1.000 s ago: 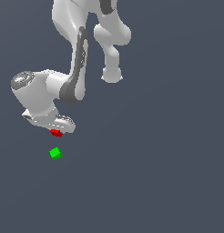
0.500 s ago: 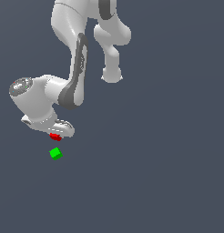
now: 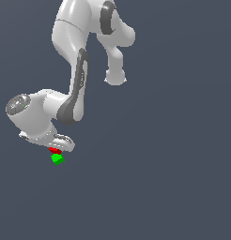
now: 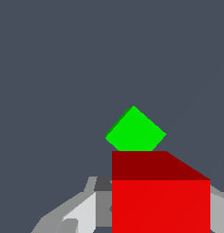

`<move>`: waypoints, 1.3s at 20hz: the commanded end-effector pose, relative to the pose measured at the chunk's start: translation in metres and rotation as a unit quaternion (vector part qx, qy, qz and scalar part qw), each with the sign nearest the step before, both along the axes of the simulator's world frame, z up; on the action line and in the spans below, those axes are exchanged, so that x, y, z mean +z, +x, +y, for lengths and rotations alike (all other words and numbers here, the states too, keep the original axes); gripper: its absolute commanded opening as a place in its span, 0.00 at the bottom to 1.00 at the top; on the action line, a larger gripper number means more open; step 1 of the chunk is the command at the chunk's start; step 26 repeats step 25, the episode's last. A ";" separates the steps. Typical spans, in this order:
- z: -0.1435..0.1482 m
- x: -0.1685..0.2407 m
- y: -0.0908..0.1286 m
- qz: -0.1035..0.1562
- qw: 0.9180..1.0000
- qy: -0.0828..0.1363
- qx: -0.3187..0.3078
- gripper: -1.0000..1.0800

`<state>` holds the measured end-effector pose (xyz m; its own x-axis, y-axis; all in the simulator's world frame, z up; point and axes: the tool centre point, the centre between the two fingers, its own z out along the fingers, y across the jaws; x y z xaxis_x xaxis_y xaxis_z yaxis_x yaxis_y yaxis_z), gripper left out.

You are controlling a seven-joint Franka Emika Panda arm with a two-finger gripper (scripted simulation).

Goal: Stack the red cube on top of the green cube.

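Wrist view, near first: gripper (image 4: 160, 214) clamped on the red cube (image 4: 160, 200), filling the foreground. Just beyond it, the green cube (image 4: 134, 130) sits on the table (image 3: 173, 187), turned corner-on. Ext. view: green's at lower left, right under red; alignment looks close, not yet set down.

The plain dark grey-blue floor (image 3: 173, 187) carries the green cube (image 3: 57, 159), resting directly on it.

red cube (image 3: 54, 150): directly under the gripper (image 3: 57, 147), partly hidden by it
green cube (image 3: 57, 159): just below the red cube in the exterior view, at that view's lower left
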<state>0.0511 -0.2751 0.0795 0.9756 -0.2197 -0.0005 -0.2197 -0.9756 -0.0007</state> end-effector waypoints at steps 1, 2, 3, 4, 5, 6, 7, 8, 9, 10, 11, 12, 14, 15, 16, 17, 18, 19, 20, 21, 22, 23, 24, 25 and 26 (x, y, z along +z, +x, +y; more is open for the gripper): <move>-0.002 -0.006 0.009 -0.001 1.000 0.000 0.000 0.00; -0.003 -0.007 0.011 -0.001 1.000 0.000 0.000 0.00; -0.004 -0.009 0.014 -0.001 1.000 0.000 0.000 0.00; -0.004 -0.011 0.016 0.000 1.000 0.000 0.000 0.00; -0.005 -0.013 0.018 0.000 1.000 0.000 0.000 0.00; -0.005 -0.014 0.019 0.000 1.000 0.000 0.000 0.00; -0.006 -0.015 0.021 0.000 1.000 0.000 0.000 0.00; -0.006 -0.016 0.022 0.000 1.000 0.000 0.000 0.00; -0.007 -0.016 0.023 0.000 1.000 0.000 0.000 0.00; -0.007 -0.017 0.024 0.000 1.000 0.000 0.000 0.00; -0.007 -0.017 0.025 0.000 1.000 0.000 0.000 0.00; -0.007 -0.018 0.026 0.000 1.000 0.000 0.000 0.00; -0.008 -0.018 0.026 0.000 1.000 0.000 0.000 0.00; -0.008 -0.018 0.027 0.000 1.000 0.000 0.000 0.00; -0.008 -0.018 0.027 0.000 1.000 0.000 0.000 0.96; -0.008 -0.018 0.027 0.000 1.000 0.000 0.000 0.96; -0.008 -0.018 0.027 0.000 1.000 0.000 0.000 0.96; -0.008 -0.018 0.027 0.000 1.000 0.000 0.000 0.96; -0.008 -0.018 0.027 0.000 1.000 0.000 0.000 0.96; -0.008 -0.018 0.027 0.000 1.000 0.000 0.000 0.96; -0.008 -0.018 0.027 0.000 1.000 0.000 0.000 0.96; -0.008 -0.018 0.027 0.000 1.000 0.000 0.000 0.96; -0.008 -0.018 0.027 0.000 1.000 0.000 0.000 0.96; -0.008 -0.018 0.027 0.000 1.000 0.000 0.000 0.96; -0.008 -0.018 0.027 0.000 1.000 0.000 0.000 0.96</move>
